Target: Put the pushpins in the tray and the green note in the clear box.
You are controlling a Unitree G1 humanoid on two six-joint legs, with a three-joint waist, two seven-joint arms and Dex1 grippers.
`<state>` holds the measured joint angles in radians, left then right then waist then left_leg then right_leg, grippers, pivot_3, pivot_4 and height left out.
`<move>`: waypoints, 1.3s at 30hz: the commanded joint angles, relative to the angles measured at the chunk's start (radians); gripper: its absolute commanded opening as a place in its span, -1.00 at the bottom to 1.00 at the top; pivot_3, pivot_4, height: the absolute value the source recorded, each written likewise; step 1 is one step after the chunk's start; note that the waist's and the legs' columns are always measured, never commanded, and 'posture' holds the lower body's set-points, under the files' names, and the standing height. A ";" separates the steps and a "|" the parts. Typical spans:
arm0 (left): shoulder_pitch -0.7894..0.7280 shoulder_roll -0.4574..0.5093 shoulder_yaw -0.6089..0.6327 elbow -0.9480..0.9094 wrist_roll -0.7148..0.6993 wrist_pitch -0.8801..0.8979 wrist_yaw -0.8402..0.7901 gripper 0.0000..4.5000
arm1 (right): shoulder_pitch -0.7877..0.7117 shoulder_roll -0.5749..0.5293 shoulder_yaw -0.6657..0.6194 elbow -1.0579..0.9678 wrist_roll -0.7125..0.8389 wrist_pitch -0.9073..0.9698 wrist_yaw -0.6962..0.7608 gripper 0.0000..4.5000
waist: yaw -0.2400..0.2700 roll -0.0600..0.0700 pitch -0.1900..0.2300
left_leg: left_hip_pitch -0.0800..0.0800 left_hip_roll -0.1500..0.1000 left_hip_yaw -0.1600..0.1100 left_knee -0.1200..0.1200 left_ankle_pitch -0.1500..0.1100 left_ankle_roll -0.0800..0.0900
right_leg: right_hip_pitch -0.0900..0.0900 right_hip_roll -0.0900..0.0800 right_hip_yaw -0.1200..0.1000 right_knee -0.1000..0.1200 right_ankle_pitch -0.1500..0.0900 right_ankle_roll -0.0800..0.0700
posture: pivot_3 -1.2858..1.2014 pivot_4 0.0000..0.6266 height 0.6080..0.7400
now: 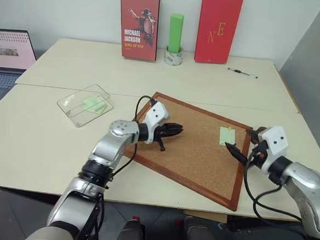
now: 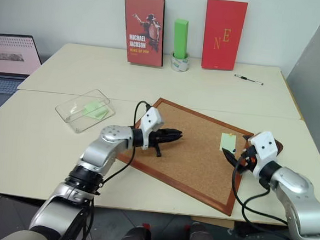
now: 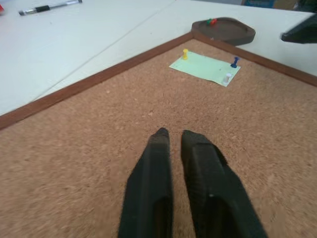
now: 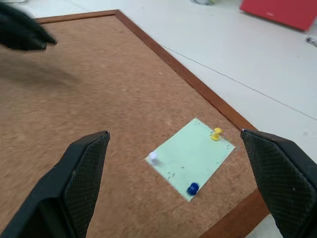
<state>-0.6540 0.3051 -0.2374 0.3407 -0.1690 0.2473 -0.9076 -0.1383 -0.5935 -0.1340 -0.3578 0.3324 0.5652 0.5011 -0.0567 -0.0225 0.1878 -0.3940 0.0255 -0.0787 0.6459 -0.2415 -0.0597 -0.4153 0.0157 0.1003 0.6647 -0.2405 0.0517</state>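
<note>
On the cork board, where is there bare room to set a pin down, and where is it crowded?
Free: the wide cork stretch between the shut left gripper and the pale green paper note, plus the near corner. Crowded: the note's corner, with yellow, blue and white pushpins under the open right gripper.

Left red book (image 1: 138,23) — "MICHAEL JACKSON KING OF POP"; right red book (image 1: 218,28) — "N", "E".
</note>
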 commanded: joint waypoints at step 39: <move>-0.003 -0.029 -0.042 0.180 0.138 -0.099 0.028 -0.87 | -0.386 0.122 0.065 0.520 -0.129 -0.037 -0.040 -0.98 | -0.003 0.001 -0.001 | 0.003 0.000 0.000 -0.001 0.000 0.000 | 0.003 0.000 0.000 0.000 0.000 0.000 | 0.03 -0.52 1.00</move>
<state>-0.6660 0.2623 -0.2676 0.5093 -0.0667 0.1213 -0.8873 -0.5139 -0.4640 -0.0415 0.2325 0.1986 0.5377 0.4701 -0.0595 -0.0215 0.1872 -0.3906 0.0254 -0.0791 0.6451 -0.2415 -0.0596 -0.4122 0.0157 0.1001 0.6646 -0.2403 0.0520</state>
